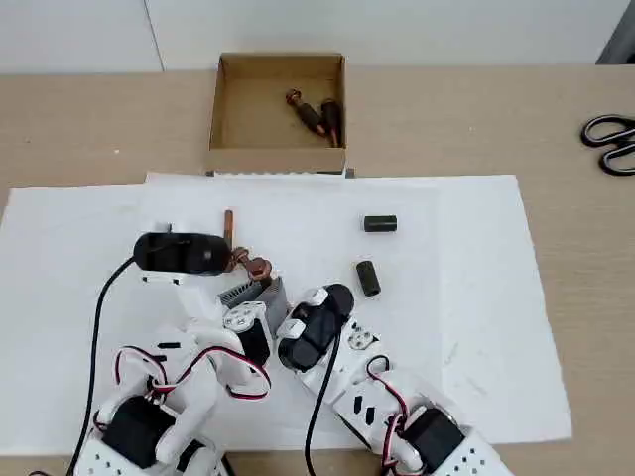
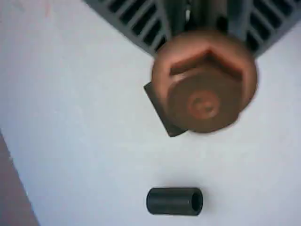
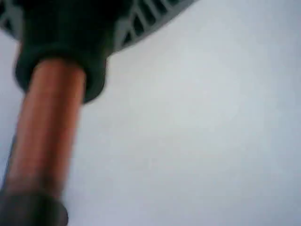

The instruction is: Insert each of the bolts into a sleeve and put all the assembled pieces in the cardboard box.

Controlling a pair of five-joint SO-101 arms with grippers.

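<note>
**A:** Entry one, the step in hand?

**B:** Insertion, judged part done. The right hand point(image 3: 80, 21) is clamped on a black sleeve point(image 3: 61, 52), and a copper shaft runs out of its bore. The left hand point(image 2: 195, 16) looks closed on the bolt point(image 2: 204, 84) just behind its hex head. Both meet low over the white paper point(image 1: 476, 327), near the arms.

**A:** Next move calls for?

**B:** Probably keeping shaft and bore in line and pushing until the head seats. One hand then lets go, and the other carries the piece to the cardboard box point(image 1: 278, 159) at the far side of the table point(image 1: 79, 129).

**A:** Stock around?

**B:** Assembled pieces point(image 1: 317, 114) lie in the box. On the paper are a far loose sleeve point(image 1: 380, 223), a near loose sleeve point(image 1: 368, 278) and a loose bolt point(image 1: 228, 226). Scissors point(image 1: 610, 144) lie well apart.

**A:** Obstructions?

**B:** The loose bolt lies close beside the left arm's route to the box. A careless sweep could knock it.
</note>
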